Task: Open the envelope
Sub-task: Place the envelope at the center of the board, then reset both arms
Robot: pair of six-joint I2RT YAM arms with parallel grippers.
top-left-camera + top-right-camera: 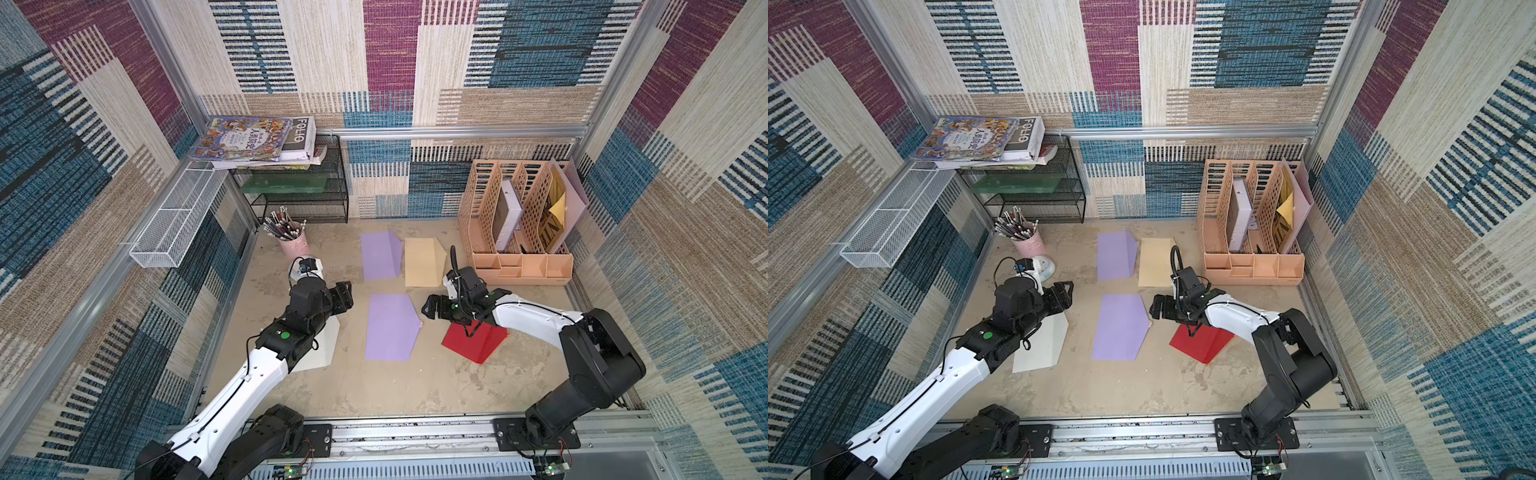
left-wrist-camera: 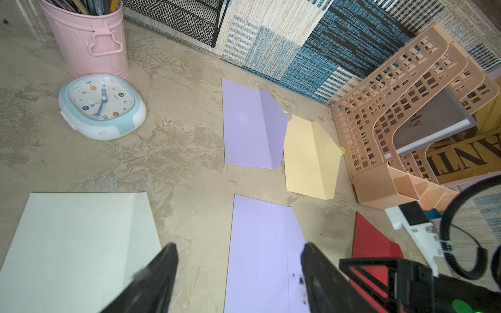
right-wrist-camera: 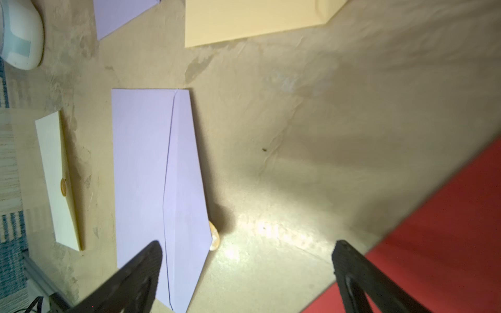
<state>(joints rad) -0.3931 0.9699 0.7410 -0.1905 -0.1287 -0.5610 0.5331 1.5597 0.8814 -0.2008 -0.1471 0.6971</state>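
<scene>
In the middle of the surface (image 1: 374, 386), between the white envelope (image 1: 324, 349) and the red envelope (image 1: 478, 345), lies the front purple envelope (image 1: 390, 328), flat and face down. Its long axis runs from the front rail toward the back wall, leaning a little. Its flap is folded out flat, and the flap's tip points to the robot's right, toward the red envelope. A small round seal (image 3: 214, 239) sits at that tip.

The right gripper (image 3: 248, 244) hovers low just beside the tip. Its jaws are spread wide and hold nothing. The left gripper (image 2: 238, 246) hangs near the envelope's other long edge, jaws partly open and empty.

I judge the opening of this envelope to be at its end. The flap is out and nothing grips it. The next move seems to call for lifting the right jaws straight up and away, so that they do not catch the seal or drag the flap back over. Whether the white envelope's flap is open too I cannot tell for certain, since the left arm covers much of it.
</scene>
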